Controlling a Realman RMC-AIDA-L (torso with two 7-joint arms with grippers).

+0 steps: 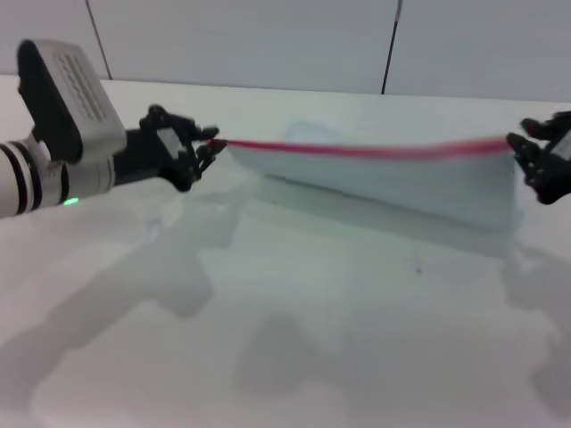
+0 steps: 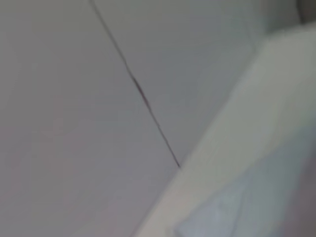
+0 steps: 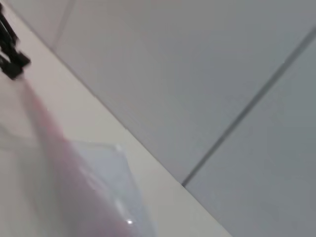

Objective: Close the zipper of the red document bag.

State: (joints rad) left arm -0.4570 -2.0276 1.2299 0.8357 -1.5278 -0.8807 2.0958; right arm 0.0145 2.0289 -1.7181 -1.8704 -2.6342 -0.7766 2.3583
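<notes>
The red document bag (image 1: 401,192) is held up off the white table (image 1: 294,339), stretched between my two grippers, its pale translucent body hanging toward the table. The zipper (image 1: 357,149) runs as a taut red line along its upper edge. My left gripper (image 1: 207,147) is shut on the zipper's left end. At the far right my right gripper (image 1: 520,147) is shut on the bag's other end. In the right wrist view the zipper (image 3: 49,128) and bag (image 3: 106,170) lead away to the left gripper (image 3: 11,57). A pale piece of bag (image 2: 247,207) shows in the left wrist view.
A grey panelled wall (image 1: 268,40) with dark seams stands behind the table's far edge. The arms and the bag cast shadows (image 1: 178,267) on the table's near half.
</notes>
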